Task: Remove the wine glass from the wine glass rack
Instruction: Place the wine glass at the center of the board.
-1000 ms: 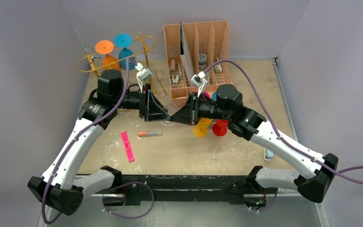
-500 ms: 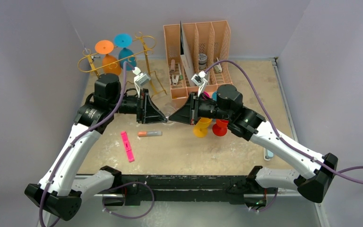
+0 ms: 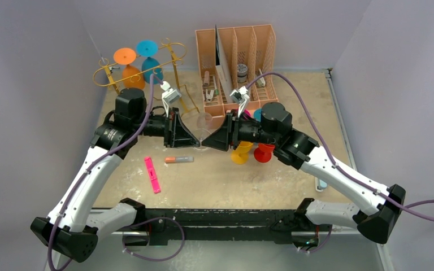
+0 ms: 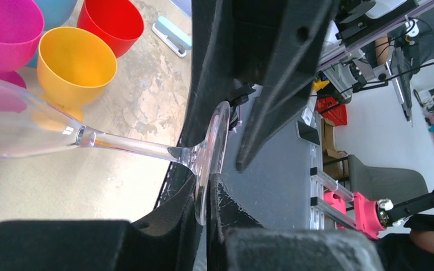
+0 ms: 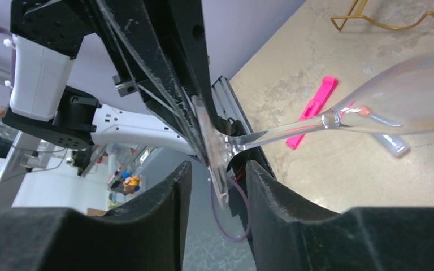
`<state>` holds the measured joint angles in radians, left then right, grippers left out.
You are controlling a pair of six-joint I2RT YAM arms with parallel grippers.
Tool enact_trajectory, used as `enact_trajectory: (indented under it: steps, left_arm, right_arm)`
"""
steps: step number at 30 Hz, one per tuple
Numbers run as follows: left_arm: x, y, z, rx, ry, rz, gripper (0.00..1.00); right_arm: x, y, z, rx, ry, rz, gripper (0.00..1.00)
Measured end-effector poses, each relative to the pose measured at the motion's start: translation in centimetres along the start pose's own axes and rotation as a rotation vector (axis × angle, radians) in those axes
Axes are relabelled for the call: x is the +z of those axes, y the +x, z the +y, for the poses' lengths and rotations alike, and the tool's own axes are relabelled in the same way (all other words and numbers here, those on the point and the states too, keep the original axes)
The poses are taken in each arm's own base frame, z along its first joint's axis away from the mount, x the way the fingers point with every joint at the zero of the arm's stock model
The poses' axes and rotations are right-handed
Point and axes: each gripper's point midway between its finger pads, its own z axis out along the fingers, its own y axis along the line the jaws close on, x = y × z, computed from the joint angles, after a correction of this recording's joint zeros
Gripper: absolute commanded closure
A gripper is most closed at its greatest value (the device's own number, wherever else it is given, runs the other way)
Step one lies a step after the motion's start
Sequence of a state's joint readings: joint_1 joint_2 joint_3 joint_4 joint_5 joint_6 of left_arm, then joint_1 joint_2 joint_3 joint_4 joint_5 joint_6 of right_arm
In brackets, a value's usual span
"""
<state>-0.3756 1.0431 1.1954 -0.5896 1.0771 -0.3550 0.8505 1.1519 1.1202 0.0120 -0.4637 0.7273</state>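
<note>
- Two pincers are seen meeting tip to tip over the middle of the surface, with the clear wine glass caught between them.
- The glass's round foot is gripped edge-on by the left pincer; its fingers are pressed against both faces of the disc.
- The right pincer is held apart: the rim of the same foot sits in the gap, and daylight is seen on either side of it, so no contact is made there.
- The glass is carried tilted, nearly on its side, with the bowl pointing toward the far side and the stem running back to the clamped foot.
- The wine glass is found off the wine glass rack, which stands at the far left corner. The bowl hangs near the rack's wavy base, just in front of the peach organiser, and whether anything is touched by it cannot be told.
- An orange glass and a blue glass are seen hanging upside down from the rack's top rails.
- A yellow cup, a red cup and a pink cup are grouped on the surface below the right arm.
- A flat pink tool and a shorter orange-capped pen are seen lying nearer the arm bases, apart from each other.
</note>
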Motion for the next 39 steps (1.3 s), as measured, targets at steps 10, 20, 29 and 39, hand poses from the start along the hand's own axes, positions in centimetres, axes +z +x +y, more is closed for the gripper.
enact_trajectory:
  steps: [10,20,29,39]
  left_arm:
    - [-1.4,2.6,-0.3,0.179,-0.038,-0.009,1.0]
    - [-2.5,5.2,-2.3,0.448,0.041,-0.034,1.0]
    - [-2.2,6.3,-3.0,0.597,0.175,-0.028,1.0]
    - [-2.3,7.0,-4.2,0.666,0.29,-0.032,1.0]
  right_arm:
    - [-3.4,-2.8,-0.6,-0.158,0.194,-0.082,0.27]
    - [-7.2,-4.6,-4.0,-0.208,0.391,-0.108,0.24]
    - [-7.8,-7.5,-5.8,0.081,0.24,-0.105,0.28]
    - [-5.8,-7.3,-6.9,0.265,0.107,-0.014,0.38]
